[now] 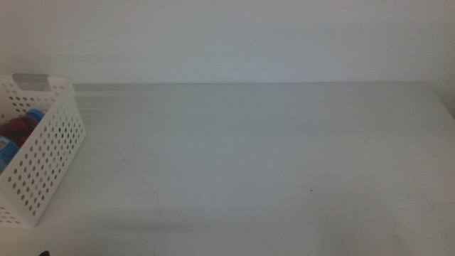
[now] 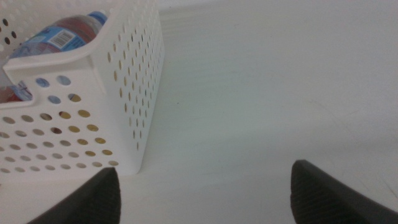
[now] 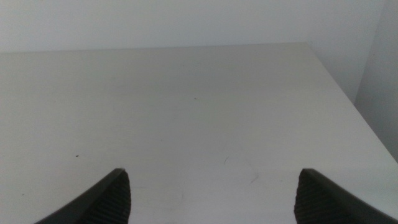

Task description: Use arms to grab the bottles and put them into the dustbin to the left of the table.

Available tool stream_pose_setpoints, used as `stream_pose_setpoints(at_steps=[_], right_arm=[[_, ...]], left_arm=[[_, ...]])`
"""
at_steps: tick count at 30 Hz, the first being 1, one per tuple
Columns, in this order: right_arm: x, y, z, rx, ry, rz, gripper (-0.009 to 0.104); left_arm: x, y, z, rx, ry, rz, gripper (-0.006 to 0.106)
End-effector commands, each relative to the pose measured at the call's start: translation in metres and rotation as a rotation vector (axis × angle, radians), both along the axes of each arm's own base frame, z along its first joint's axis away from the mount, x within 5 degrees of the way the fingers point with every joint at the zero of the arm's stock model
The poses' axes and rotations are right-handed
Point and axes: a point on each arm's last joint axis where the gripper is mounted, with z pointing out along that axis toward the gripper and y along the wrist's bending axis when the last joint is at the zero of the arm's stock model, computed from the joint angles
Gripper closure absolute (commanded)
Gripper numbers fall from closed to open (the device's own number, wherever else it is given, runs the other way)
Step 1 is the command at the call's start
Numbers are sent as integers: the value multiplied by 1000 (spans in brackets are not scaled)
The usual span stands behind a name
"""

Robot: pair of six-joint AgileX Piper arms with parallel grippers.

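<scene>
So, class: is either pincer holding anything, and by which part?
Nothing is held. The left pincer and right pincer are both open and empty; the bottle lies in the dustbin.

Lighting: even, diffuse, slightly dim, with a grey-white cast; faint horizontal banding crosses the table [image 1: 249, 142] just beside the dustbin [image 1: 50, 153] in the middle view. Shadows: a soft, pale one lies along the dustbin's base. Focus: all views soft and low in contrast, the dark jaws blurred at their edges.
</scene>
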Motion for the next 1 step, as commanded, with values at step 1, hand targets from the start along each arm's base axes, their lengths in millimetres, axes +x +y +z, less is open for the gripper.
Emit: stream_pose_setpoints(at_steps=[1], right_arm=[[-1, -1, 11, -13, -111, -7, 20]], left_arm=[[1, 0, 5, -28, -84, 11, 10]])
